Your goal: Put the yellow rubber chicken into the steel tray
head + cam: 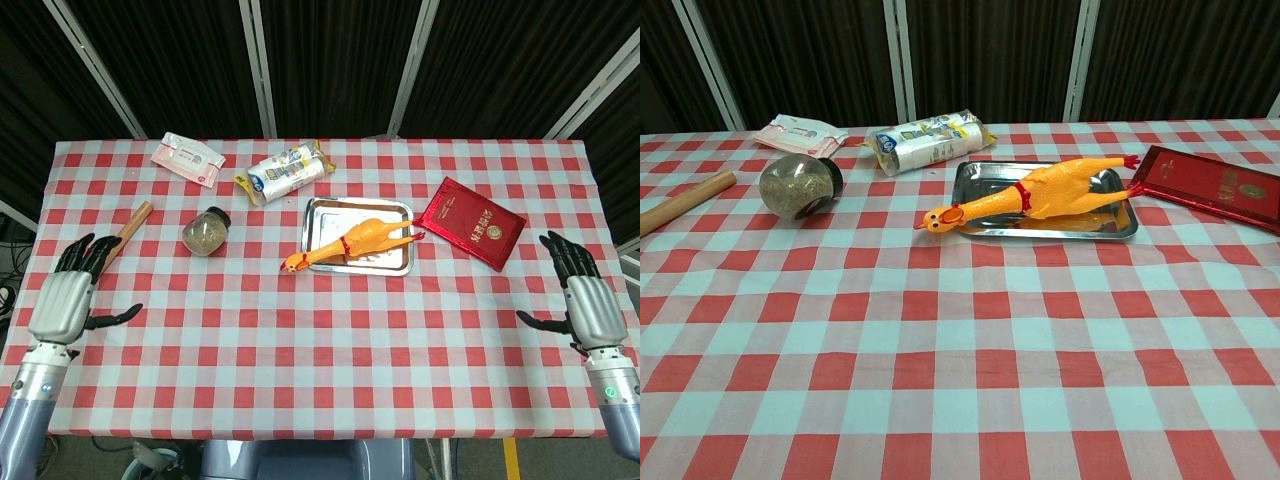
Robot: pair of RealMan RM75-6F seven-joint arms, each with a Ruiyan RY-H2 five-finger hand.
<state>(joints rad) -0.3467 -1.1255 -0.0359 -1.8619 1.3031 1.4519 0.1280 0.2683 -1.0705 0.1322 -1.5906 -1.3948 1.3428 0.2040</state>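
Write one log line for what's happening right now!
rubber chicken: in steel tray, head over rim | left hand: open | right hand: open

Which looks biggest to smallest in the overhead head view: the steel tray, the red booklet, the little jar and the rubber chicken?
1. Steel tray and red booklet: the tray is bigger.
2. Yellow rubber chicken, long but thin.
3. Jar, clearly smallest.
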